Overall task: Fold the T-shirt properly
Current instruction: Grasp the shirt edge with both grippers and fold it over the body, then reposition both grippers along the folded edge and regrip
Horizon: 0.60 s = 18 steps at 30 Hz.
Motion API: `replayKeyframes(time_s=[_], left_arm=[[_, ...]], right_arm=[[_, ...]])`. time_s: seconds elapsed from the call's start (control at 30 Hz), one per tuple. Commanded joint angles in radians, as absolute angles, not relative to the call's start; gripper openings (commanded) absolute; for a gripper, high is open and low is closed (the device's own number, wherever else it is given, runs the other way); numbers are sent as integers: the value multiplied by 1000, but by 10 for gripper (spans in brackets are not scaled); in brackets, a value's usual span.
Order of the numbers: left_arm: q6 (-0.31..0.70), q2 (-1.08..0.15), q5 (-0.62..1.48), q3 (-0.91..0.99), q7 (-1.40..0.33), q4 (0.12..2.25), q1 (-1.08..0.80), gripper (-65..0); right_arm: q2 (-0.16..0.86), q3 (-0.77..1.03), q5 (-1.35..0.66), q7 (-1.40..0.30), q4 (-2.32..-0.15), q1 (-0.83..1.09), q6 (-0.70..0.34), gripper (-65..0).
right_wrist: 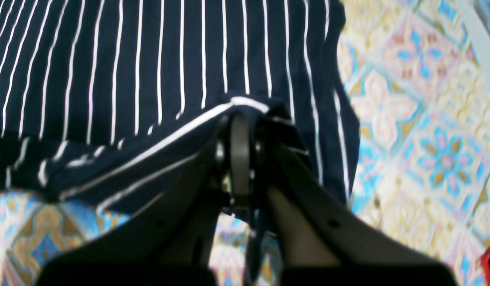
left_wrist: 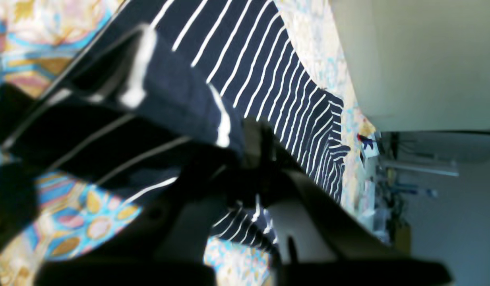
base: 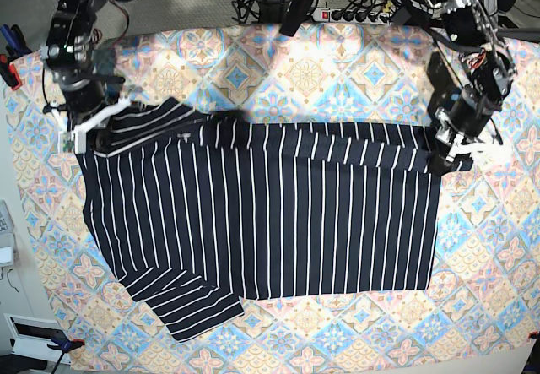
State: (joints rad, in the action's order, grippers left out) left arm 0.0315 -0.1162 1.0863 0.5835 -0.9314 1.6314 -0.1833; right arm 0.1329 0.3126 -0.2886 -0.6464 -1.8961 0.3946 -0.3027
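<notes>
Both our tools clenched on the T-shirt's far edge

Our left tool (base: 443,156) pinches one far corner of the navy pinstriped T-shirt (base: 270,214); our right tool (base: 84,129) pinches the opposite shoulder; the far edge folds over between them; the rest lies flat on the bench (base: 498,247), over a pastel diamond-patterned tablecloth (base: 337,78).
</notes>
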Motion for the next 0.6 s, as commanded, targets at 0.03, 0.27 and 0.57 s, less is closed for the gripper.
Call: replayKeyframes(time_s=[0.03, 0.27, 0.57], left_arm=[[38, -125, 1098, 585, -929, 1575, -153, -650], [38, -127, 1056, 584, -878, 1452, -111, -650], [39, -102, 880, 584, -878, 1449, -36, -650]], right_arm=[[142, 320, -294, -642, -1902, 334, -302, -650], [163, 315, -294, -651, -1790, 209, -302, -650], [163, 314, -292, -645, -1601, 65, -302, -649]])
